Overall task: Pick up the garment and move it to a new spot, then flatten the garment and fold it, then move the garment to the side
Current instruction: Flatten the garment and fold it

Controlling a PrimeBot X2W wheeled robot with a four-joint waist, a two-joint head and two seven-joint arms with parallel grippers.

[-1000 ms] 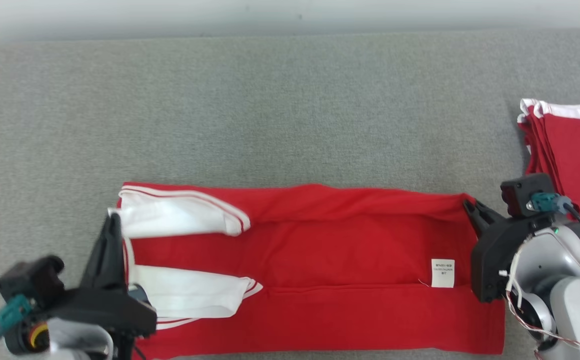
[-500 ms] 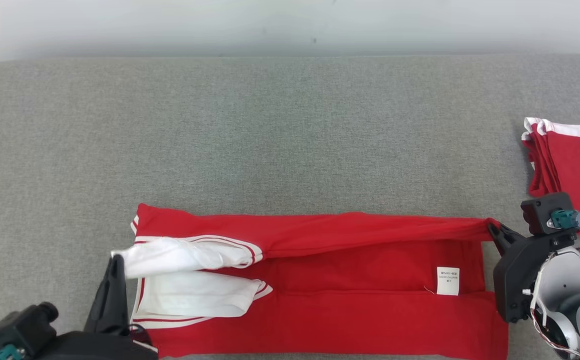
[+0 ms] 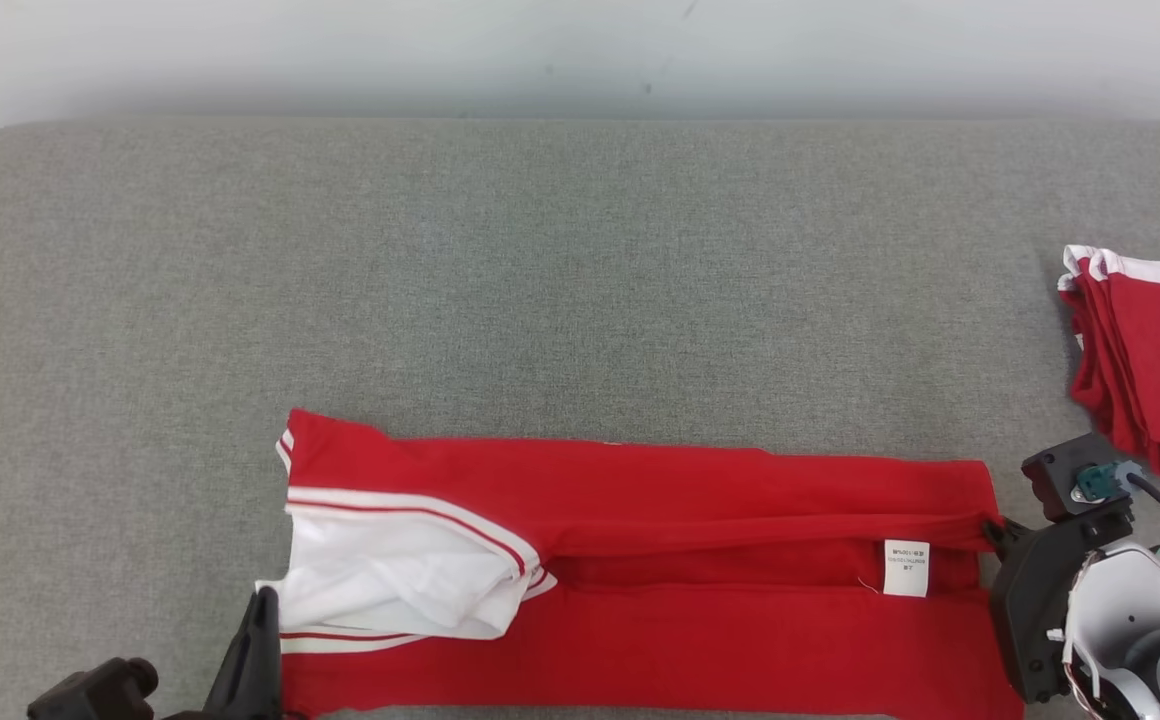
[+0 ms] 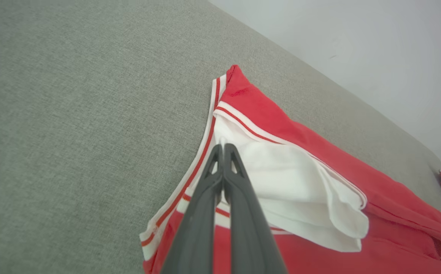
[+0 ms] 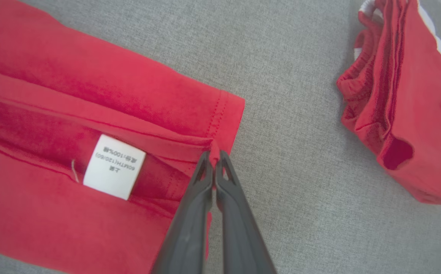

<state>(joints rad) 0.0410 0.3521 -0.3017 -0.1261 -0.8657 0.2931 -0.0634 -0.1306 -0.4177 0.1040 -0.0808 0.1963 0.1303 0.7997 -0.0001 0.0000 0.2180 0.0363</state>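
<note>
While flat on the cushion [image 3: 580, 250], garment [image 3: 690, 640] (red) in left hand [image 4: 222, 146] and right hand [image 5: 213, 154].

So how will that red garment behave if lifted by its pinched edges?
Probably floppy: the garment lies in soft folds and would sag between the left gripper and right gripper. Likely light: thin cloth. Its white sleeve may slip open.

Both jaws pinched shut, left arm [image 3: 248, 672] and right arm [image 3: 1130, 615] sit low.
</note>
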